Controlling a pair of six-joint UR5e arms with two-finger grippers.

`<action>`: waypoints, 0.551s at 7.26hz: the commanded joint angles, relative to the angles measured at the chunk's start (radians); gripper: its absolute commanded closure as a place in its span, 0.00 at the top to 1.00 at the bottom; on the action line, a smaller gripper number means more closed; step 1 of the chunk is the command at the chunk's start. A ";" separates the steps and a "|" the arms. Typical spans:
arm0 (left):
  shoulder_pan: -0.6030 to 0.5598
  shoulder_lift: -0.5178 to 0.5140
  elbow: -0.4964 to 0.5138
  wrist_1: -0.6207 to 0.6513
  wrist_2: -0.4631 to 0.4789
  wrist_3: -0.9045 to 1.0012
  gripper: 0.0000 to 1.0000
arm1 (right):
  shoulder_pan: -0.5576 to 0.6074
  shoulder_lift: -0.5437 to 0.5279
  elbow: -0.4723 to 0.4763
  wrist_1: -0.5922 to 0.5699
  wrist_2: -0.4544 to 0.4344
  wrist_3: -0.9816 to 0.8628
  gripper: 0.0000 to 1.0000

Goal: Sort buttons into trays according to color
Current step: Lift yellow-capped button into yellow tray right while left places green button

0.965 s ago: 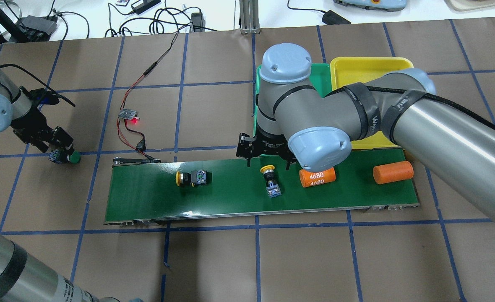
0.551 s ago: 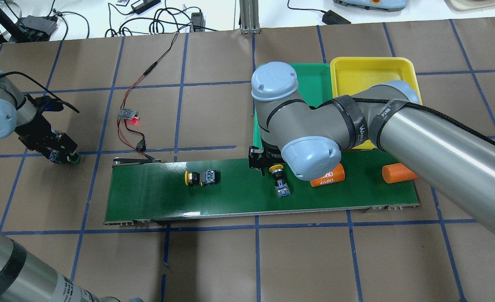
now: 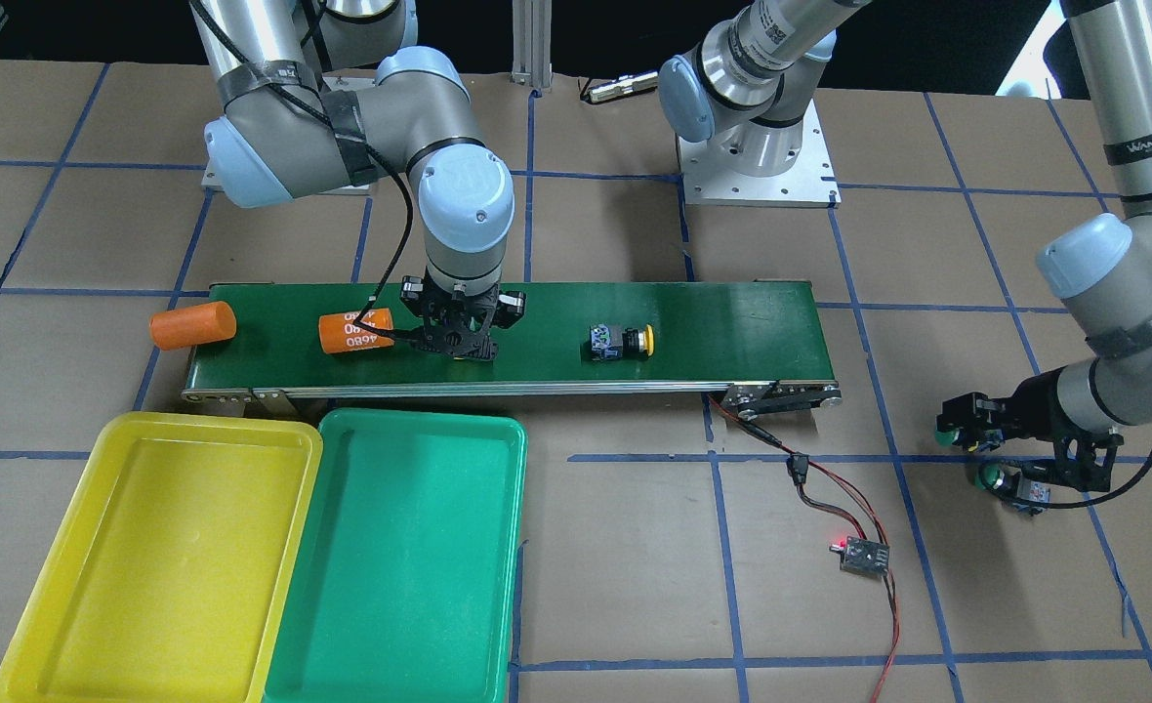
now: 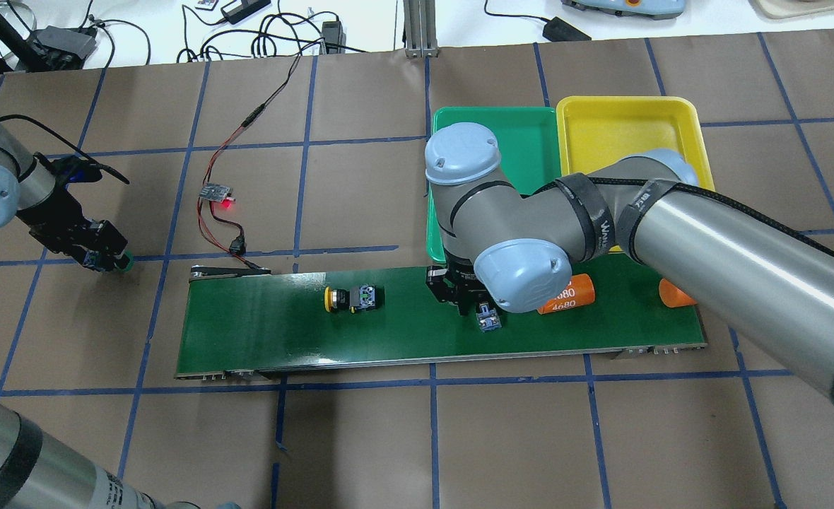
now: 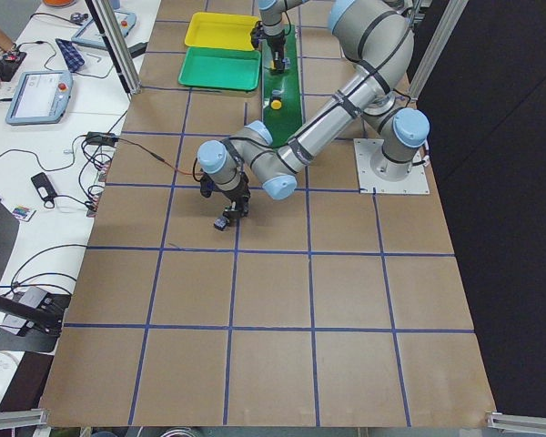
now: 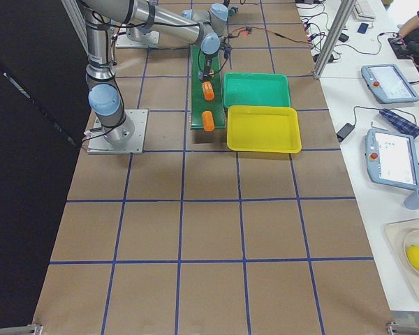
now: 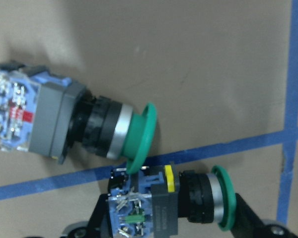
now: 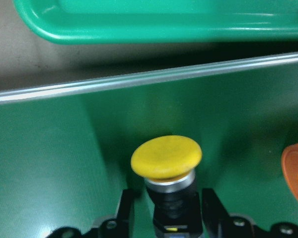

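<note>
From across the table: yellow tray (image 3: 98,547) and green tray (image 3: 410,586) side by side, rims touching, just beside the conveyor belt (image 3: 732,322) at the right arm's end. Bare floor in each, from rim to rim. On the belt, right gripper (image 3: 459,350) down between the 4680 cylinder (image 3: 353,332) and the free yellow button (image 3: 620,342), the latter lying on its side. Plain orange cylinder (image 3: 192,325) at the belt's end, partly past it.

From overhead: straddled yellow button (image 4: 488,322) on the belt, outside the trays, block poking out from under the right gripper. Left gripper (image 4: 108,260) low over the brown paper, well apart from belt and trays.

From the left end of the table: left gripper down near the paper; both trays far off beside the belt.

From the right end: both trays again with plain floors.

Left wrist: held green button (image 7: 164,208) clamped end to end between the left fingers (image 7: 248,218). Loose green button (image 7: 64,129) lying on the paper just beside, cap edge meeting the held one's block.

Right wrist: fingers (image 8: 125,210) apart, one on each side of the straddled yellow button's neck, dark gap on both sides. Yellow cap pointing toward the green tray's wall beyond the belt's metal edge.
</note>
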 commanded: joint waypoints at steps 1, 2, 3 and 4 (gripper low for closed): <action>-0.082 0.196 -0.004 -0.245 -0.081 -0.220 0.00 | -0.010 -0.016 -0.011 0.000 -0.002 -0.001 0.00; -0.189 0.279 -0.044 -0.270 -0.083 -0.345 0.00 | -0.024 -0.060 -0.025 -0.005 -0.010 0.000 0.00; -0.292 0.350 -0.167 -0.255 -0.084 -0.483 0.00 | -0.068 -0.103 -0.059 -0.009 -0.034 -0.004 0.00; -0.373 0.394 -0.278 -0.114 -0.080 -0.593 0.00 | -0.163 -0.100 -0.098 -0.018 -0.085 -0.033 0.00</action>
